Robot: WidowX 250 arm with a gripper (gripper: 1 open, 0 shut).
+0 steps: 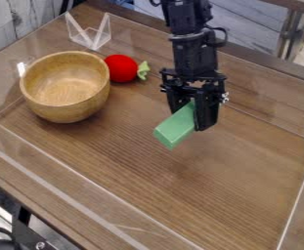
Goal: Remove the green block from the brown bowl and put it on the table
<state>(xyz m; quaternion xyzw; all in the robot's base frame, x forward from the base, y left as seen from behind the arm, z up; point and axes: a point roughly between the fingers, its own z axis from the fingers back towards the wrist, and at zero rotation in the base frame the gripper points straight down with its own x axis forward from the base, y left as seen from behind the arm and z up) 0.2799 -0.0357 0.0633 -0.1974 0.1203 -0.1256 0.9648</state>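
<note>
The green block hangs tilted just above the table, right of centre, its upper end pinched between the black fingers of my gripper. The gripper is shut on the block and points steeply down. The brown bowl sits at the left of the table, well apart from the gripper, and its inside is empty.
A red strawberry-like toy with green leaves lies between the bowl and the arm. Low clear acrylic walls edge the tabletop. A clear stand rises at the back left.
</note>
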